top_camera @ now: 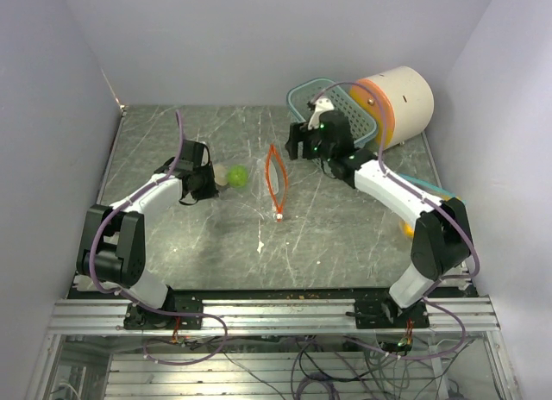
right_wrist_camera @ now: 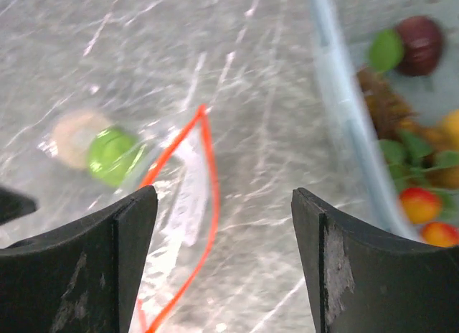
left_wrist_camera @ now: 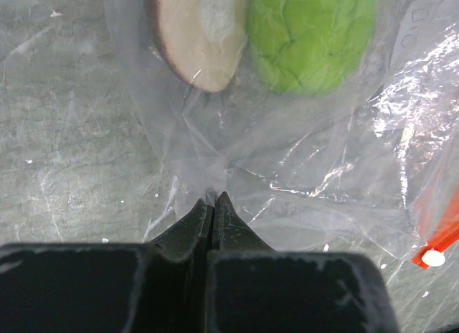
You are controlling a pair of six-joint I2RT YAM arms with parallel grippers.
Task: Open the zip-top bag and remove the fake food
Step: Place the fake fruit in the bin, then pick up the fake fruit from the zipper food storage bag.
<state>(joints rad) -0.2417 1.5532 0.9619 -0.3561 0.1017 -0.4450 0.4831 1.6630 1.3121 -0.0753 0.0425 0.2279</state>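
The clear zip-top bag (top_camera: 257,181) lies mid-table, its orange zip mouth (top_camera: 275,180) gaping toward the right. Inside it, at the closed end, sit two pieces of fake food: a green ball (top_camera: 237,176) and a whitish, brown-rimmed slice (top_camera: 221,176). My left gripper (top_camera: 210,180) is shut on the bag's bottom edge; the left wrist view shows plastic (left_wrist_camera: 301,168) bunched at its tip (left_wrist_camera: 214,197), below the green ball (left_wrist_camera: 312,39) and the slice (left_wrist_camera: 201,35). My right gripper (top_camera: 297,141) hangs open and empty right of the mouth (right_wrist_camera: 209,175); in the right wrist view the bag's orange mouth and the table show between its fingertips (right_wrist_camera: 224,197).
A teal basket (top_camera: 302,94) at the back right holds several toy fruits (right_wrist_camera: 419,42), just behind the right gripper. A big cream cylinder with an orange face (top_camera: 401,103) lies beside it. A small orange piece (top_camera: 408,229) lies by the right arm. Grey walls enclose the table.
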